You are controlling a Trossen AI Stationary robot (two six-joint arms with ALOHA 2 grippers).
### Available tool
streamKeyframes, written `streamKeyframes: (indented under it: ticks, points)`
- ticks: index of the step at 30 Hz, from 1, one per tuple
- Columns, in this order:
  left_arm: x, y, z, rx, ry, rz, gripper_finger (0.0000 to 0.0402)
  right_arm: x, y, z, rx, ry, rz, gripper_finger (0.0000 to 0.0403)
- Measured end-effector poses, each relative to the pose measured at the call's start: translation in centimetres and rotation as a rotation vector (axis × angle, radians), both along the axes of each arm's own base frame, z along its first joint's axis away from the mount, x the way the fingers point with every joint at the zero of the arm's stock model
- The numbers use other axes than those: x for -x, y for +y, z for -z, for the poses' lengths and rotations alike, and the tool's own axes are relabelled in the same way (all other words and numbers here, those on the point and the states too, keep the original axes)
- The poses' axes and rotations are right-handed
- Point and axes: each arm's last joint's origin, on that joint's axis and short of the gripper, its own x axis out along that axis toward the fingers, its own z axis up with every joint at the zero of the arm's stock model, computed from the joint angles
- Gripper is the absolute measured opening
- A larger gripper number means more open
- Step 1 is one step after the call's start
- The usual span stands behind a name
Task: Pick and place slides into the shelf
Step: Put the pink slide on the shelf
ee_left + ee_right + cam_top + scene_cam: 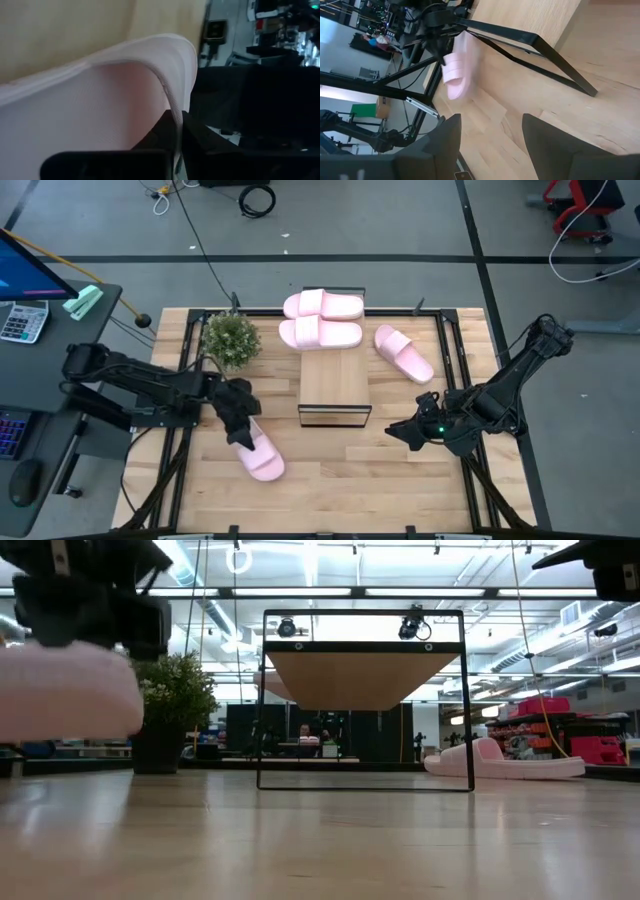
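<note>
My left gripper is shut on one pale pink slide over the table's near left part; the low view shows this slide off the tabletop. The shelf stands mid-table, and two slides lie side by side on the far end of its top board. A fourth slide rests sole-down on the table to the shelf's right. My right gripper hovers open near the shelf's near right corner. My left gripper pinches a thin pale edge of the slide between its two fingers, at the slide's end nearer the arm. The fingers come slanting down from the table's left. The slide is lifted clear and hangs below the fingers.
A potted plant stands left of the shelf's far end, close to my left arm. The shelf's thin black frame leaves an open space under the top board. Bare tabletop lies along the near edge.
</note>
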Motion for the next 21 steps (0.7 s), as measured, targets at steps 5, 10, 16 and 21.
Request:
streamKeyframes:
  ticks: [5, 10, 16, 21]
  points:
    - [-0.3, -1.4, -2.3, 0.013, -0.042, -0.023, 0.0011, 0.0, 0.0, 0.0, 0.0, 0.0, 0.0, 0.0217]
    - [-0.5, -2.8, -5.3, -0.012, -0.124, -0.122, 0.0014, 0.0, 0.0, 0.0, 0.002, -0.002, -0.003, 0.0217]
    - [-0.9, -4.0, -10.0, -0.126, -0.304, -0.282, 0.0012, 0.0, 0.1, 0.0, 0.005, -0.002, -0.008, 0.0217]
    - [-1.5, -3.9, -13.9, -0.222, -0.43, -0.436, 0.0012, 0.1, 0.2, 0.0, 0.005, -0.002, -0.015, 0.0217]
